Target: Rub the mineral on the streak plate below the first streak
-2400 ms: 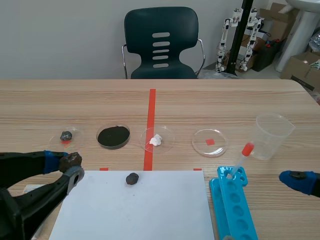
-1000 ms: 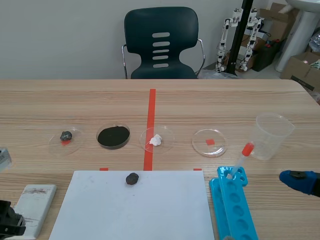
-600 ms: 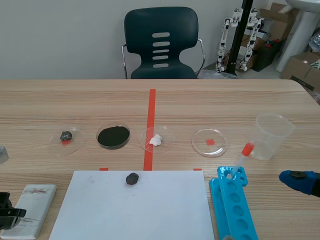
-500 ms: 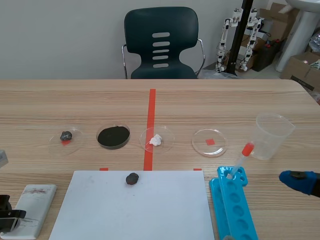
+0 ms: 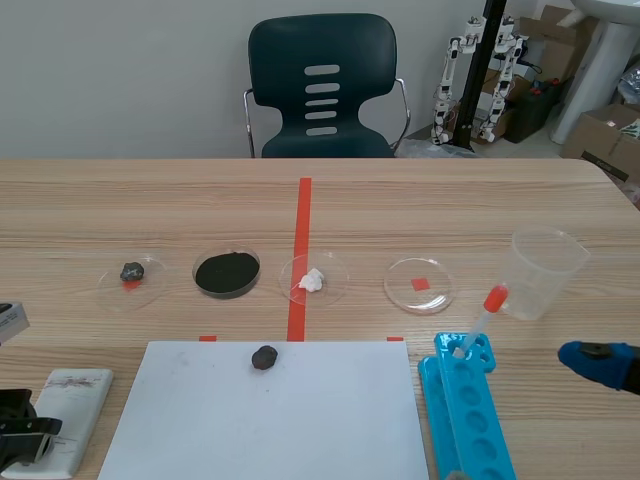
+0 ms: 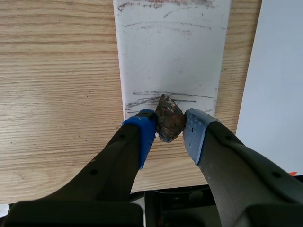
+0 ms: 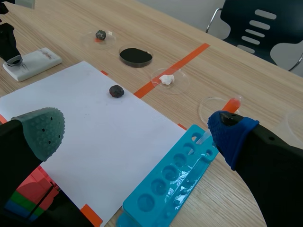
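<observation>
Mineral (image 6: 169,124): rough brown-grey lump, gripped by its sides so its lower tip is free to meet the plate; it sits at the plate's near part, touching or just above it
Left claw (image 6: 169,130): blue pads pinching the mineral from both sides, pointing down over the plate
Plate (image 6: 170,56): white tile lying flat for rubbing, just beside the sheet; a reddish-brown streak (image 6: 165,4) at its far end, faint grey lines after that, darker lines (image 6: 156,97) at the mineral's tip
Step, as judged: the second streak belongs nearer the claw than the first; the dark lines suggest the rub is under way
Sheet (image 6: 279,71): white paper beside the plate, one dark rock (image 5: 264,357) at its far edge
Right claw (image 7: 139,130): spread wide, holding nothing, off to the right of the sheet and blue tray (image 7: 175,189), well apart from the plate, likely parked clear of the work
Surface (image 6: 57,71): pale wood under everything
</observation>
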Robot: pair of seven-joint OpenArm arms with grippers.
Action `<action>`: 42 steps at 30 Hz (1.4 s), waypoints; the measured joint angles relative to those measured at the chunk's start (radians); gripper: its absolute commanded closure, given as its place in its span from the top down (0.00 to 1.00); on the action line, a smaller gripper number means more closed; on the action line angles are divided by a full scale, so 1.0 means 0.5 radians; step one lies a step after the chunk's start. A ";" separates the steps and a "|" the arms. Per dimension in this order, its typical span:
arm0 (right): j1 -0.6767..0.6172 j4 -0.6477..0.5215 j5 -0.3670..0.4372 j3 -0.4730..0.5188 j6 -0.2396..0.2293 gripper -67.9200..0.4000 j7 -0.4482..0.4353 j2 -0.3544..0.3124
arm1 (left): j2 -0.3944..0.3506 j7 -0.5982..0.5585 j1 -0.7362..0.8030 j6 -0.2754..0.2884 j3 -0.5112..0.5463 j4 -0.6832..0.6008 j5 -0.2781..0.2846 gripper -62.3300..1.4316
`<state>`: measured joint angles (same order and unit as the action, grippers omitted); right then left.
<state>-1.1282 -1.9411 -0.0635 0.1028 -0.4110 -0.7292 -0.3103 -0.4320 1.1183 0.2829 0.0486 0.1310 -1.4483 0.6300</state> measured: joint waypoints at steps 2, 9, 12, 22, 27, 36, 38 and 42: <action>0.000 0.000 0.000 0.000 0.000 0.94 0.000 0.000 | 0.000 -0.001 0.000 -0.001 -0.024 0.000 -0.002 0.09; 0.000 0.000 0.000 0.000 0.000 0.94 0.000 0.000 | 0.011 0.001 -0.001 -0.006 -0.043 -0.012 -0.055 0.09; 0.000 0.000 0.000 0.000 0.000 0.94 0.000 0.000 | 0.011 0.001 0.000 -0.006 -0.043 -0.013 -0.055 0.09; 0.000 0.000 0.000 0.000 0.000 0.94 0.000 0.000 | 0.056 -0.008 0.005 0.106 -0.071 -0.012 0.157 0.09; 0.000 0.000 -0.001 0.000 0.000 0.94 0.001 0.000 | 0.082 -0.017 0.004 0.091 -0.071 -0.013 0.075 0.09; 0.000 0.000 -0.001 0.000 0.000 0.94 0.000 0.000 | 0.133 0.015 -0.001 -0.106 -0.111 -0.063 -0.122 0.09; 0.000 0.000 -0.001 0.000 0.000 0.94 0.000 0.000 | 0.134 0.015 -0.001 -0.106 -0.111 -0.066 -0.119 0.09; 0.000 0.000 -0.001 0.000 0.000 0.94 0.000 0.000 | 0.130 0.012 -0.001 -0.089 -0.110 -0.066 -0.064 0.09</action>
<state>-1.1282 -1.9411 -0.0639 0.1028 -0.4110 -0.7292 -0.3103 -0.3668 1.1244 0.2825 0.0044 0.0761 -1.4811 0.5980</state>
